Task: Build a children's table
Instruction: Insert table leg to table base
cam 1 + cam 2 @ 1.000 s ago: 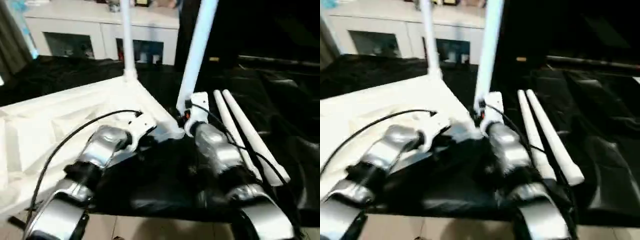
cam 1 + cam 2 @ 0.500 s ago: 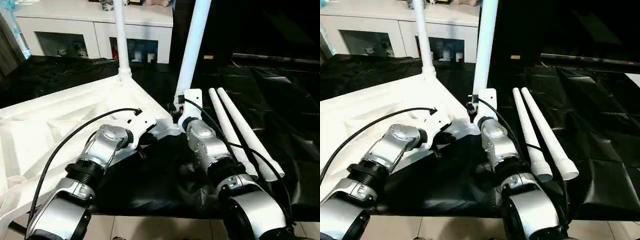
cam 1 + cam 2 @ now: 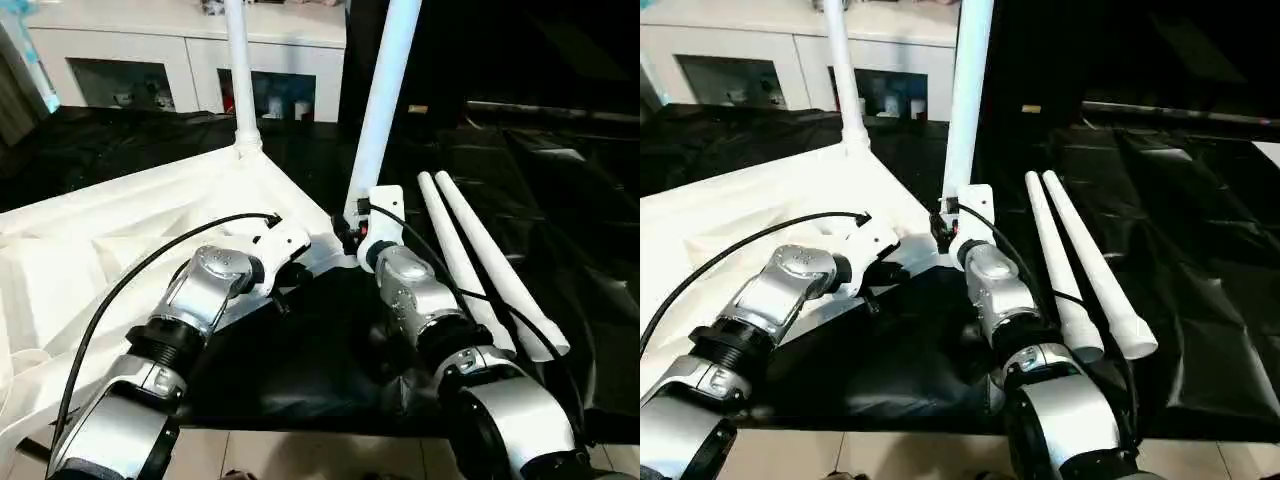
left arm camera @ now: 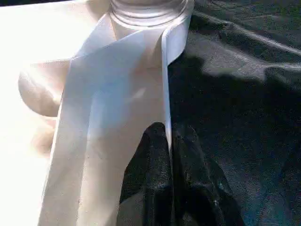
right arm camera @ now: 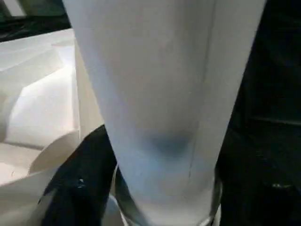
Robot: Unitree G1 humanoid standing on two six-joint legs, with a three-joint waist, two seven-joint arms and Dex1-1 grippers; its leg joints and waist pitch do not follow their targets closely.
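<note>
The children's table top (image 3: pixel 120 250) lies upside down on black sheeting, two legs standing from it. The right pincer (image 3: pixel 352 228) sits at the near upright leg (image 3: pixel 380 110), grip unclear; the left pincer (image 4: pixel 170 155) pinches the rim. Two spare legs (image 3: pixel 480 260) lie just right of the right arm, pointing away.

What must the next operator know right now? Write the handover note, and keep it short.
Left gripper: shut on the rim of the table top, which lies upside down on the black cloth.
Right gripper: at the foot of the near leg, by its corner socket.
Done: near leg and far leg stand upright in sockets.
To do: two loose legs lie side by side on the cloth; both need fitting.
</note>
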